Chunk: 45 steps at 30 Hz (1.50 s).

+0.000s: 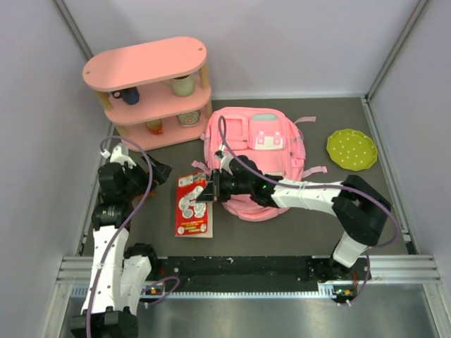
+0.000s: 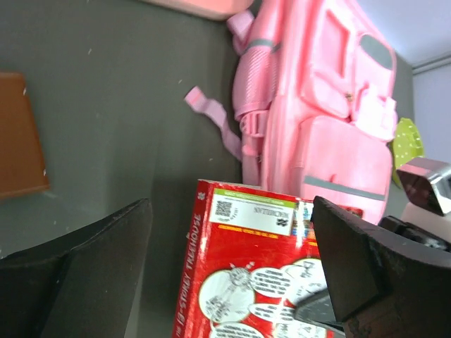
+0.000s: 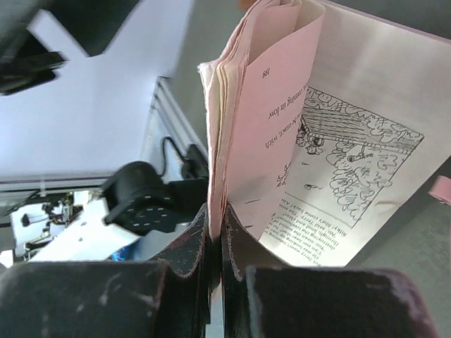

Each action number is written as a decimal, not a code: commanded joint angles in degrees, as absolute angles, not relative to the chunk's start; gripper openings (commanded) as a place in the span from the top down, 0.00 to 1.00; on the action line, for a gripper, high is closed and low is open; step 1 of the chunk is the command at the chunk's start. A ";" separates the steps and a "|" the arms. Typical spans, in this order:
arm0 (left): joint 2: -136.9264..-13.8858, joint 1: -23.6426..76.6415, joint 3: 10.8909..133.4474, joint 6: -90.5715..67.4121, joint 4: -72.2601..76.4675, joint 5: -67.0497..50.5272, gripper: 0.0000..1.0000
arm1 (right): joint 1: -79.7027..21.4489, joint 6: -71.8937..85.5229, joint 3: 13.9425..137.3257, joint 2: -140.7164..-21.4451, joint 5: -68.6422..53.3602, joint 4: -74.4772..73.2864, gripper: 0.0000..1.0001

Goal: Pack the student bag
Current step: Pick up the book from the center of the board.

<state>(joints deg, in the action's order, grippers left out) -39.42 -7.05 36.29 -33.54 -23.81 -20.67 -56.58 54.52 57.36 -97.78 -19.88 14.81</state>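
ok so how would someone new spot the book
Start at the big pink backpack in the middle of the table. Just left of it is the book, the right gripper pinching its pages. It is the only flat red thing, with white cartoon pictures on its cover.

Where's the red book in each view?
Top external: red book held above the table, left of the student bag.
Left wrist: red book at bottom centre, student bag above it.
Right wrist: red book pages upper right, pinched by the right tool.
Shared landmark: student bag, top and left wrist.
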 commanded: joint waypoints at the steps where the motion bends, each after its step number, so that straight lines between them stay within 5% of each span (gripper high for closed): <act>1: -38.50 -6.94 42.52 -29.01 -22.68 -25.83 0.01 | -55.20 53.35 58.10 -87.90 -23.20 21.89 1.00; 9: -40.60 -6.59 37.63 -37.77 3.87 -50.68 0.01 | -51.60 53.18 51.69 -76.05 -23.55 25.14 1.00; 20: -49.82 5.87 40.43 -38.06 11.87 -50.28 0.01 | -46.07 44.74 49.49 -62.41 -14.23 5.10 1.00; 32: -58.18 12.39 28.32 -37.62 23.10 -43.95 0.01 | -37.88 45.44 39.90 -76.27 -38.39 16.61 1.00; 45: -74.78 14.50 20.92 -39.55 40.41 -45.52 0.01 | -33.93 40.43 38.50 -83.58 -33.14 10.37 1.00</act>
